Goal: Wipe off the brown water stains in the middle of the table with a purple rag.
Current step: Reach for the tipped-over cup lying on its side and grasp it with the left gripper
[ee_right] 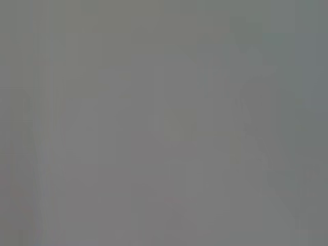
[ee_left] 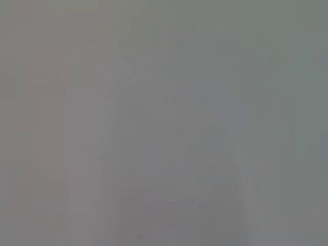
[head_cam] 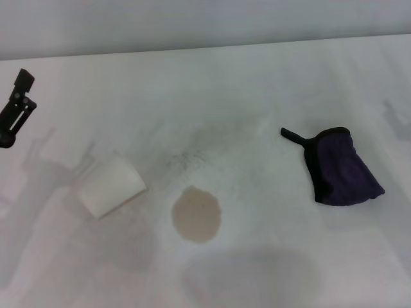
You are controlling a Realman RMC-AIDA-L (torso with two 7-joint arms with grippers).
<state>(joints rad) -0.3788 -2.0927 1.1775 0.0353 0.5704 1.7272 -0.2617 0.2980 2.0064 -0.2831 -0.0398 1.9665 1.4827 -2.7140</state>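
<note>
Left gripper (head_cam: 16, 109): I see matte black angular hardware, a squared upper block, a slim bracket below.
Detail: I resolve small pale specks, possibly fasteners.
Right arm: I see none.

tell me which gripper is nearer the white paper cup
Left. The left gripper hangs at the table's far left edge, up-left of the white paper cup. The right gripper is out of view.

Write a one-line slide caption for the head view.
Purple rag lies untouched right of the brown water stain; tipped white paper cup left; left gripper at table edge.
</note>
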